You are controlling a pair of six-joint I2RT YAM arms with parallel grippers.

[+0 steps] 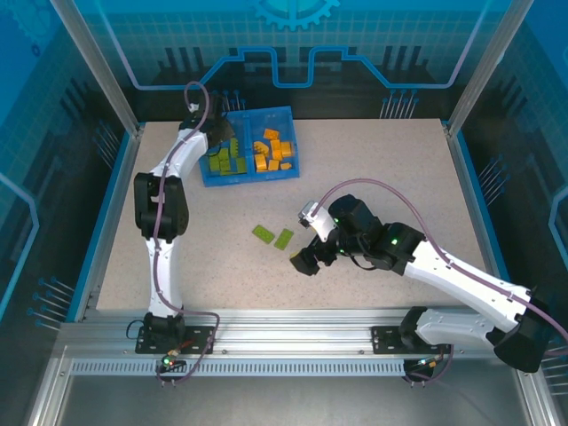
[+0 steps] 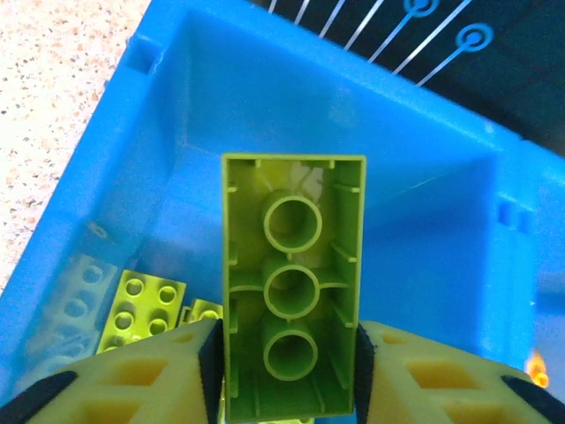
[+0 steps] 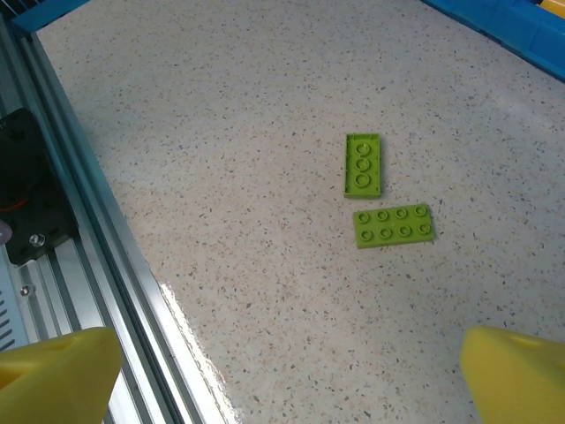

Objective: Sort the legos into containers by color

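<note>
Over the far left of the table (image 1: 382, 177), the left gripper (image 1: 216, 133) hangs above the left compartment (image 2: 265, 115) of the blue tray (image 1: 251, 180). Its yellow pads (image 2: 132, 380) are clamped on the long sides of a lime green brick (image 2: 293, 265). The brick's hollow underside faces the wrist camera and its far end points down into the compartment. Green bricks (image 1: 226, 160) already lie there, and orange bricks (image 1: 273, 149) sit across the divider (image 1: 249, 146) on the right. Judgement: this is the drop step, and holding over the green side fits the colour rule.

Near the table's middle, the right gripper (image 1: 306, 259) hovers with its fingers spread wide and nothing between them. Two flat green pieces lie on the bare table just to its left. One is underside up (image 3: 363, 164) and the other studs up (image 3: 393, 224); they are close together but apparently not touching. Judgement: the wide opening suits a pick of one of these. Both lie low, so the fingers need to come right down to the surface.
</note>
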